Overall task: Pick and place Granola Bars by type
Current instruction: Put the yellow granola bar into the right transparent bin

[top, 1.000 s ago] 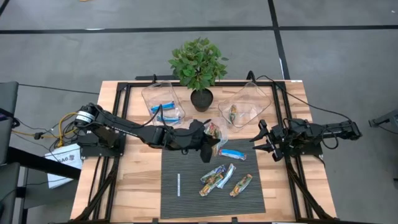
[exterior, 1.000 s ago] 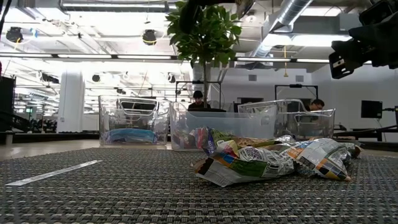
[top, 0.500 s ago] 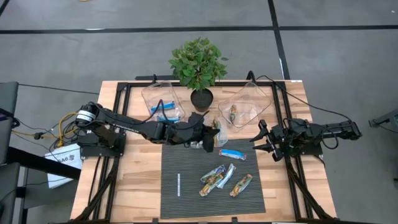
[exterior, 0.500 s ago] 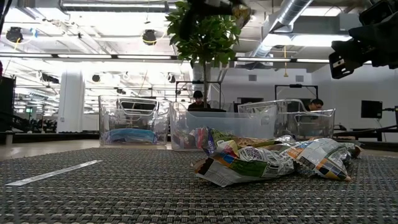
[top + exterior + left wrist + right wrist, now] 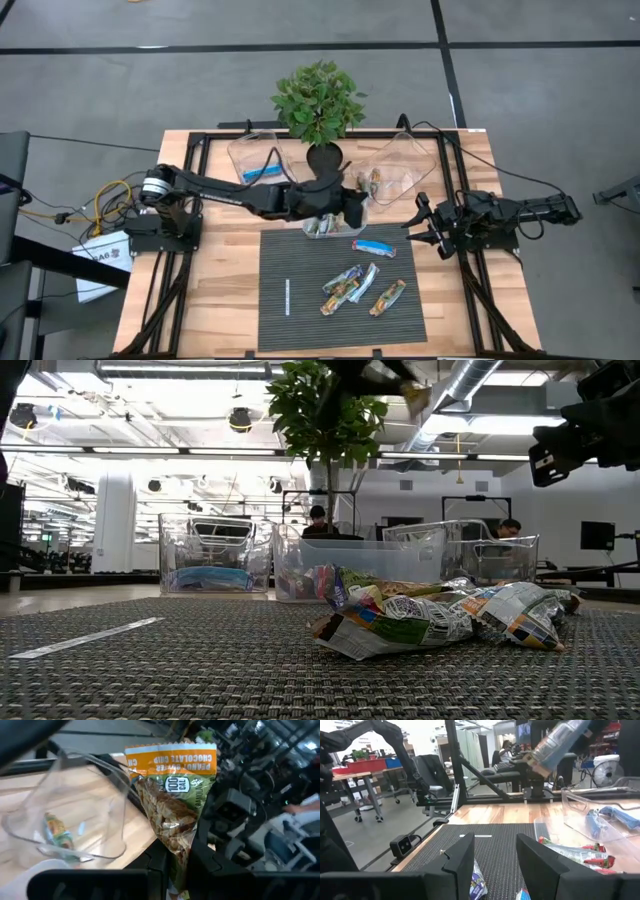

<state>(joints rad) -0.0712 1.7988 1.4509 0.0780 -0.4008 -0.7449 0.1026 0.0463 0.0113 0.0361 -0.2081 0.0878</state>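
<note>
You see a counter (image 5: 220,290) of pale, smooth wood under a matt, ribbed woven mat (image 5: 300,260). The tubs (image 5: 400,165) are clear glossy plastic. The granola bars (image 5: 430,615) wear shiny crinkled foil wrappers; the one in the left pincer (image 5: 172,855) looks glossy plastic film.

Orange-and-green granola bar (image 5: 172,795) wrapper

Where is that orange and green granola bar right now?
The left gripper holds the granola bar in the air near the potted plant, close to the right clear tub.
</note>
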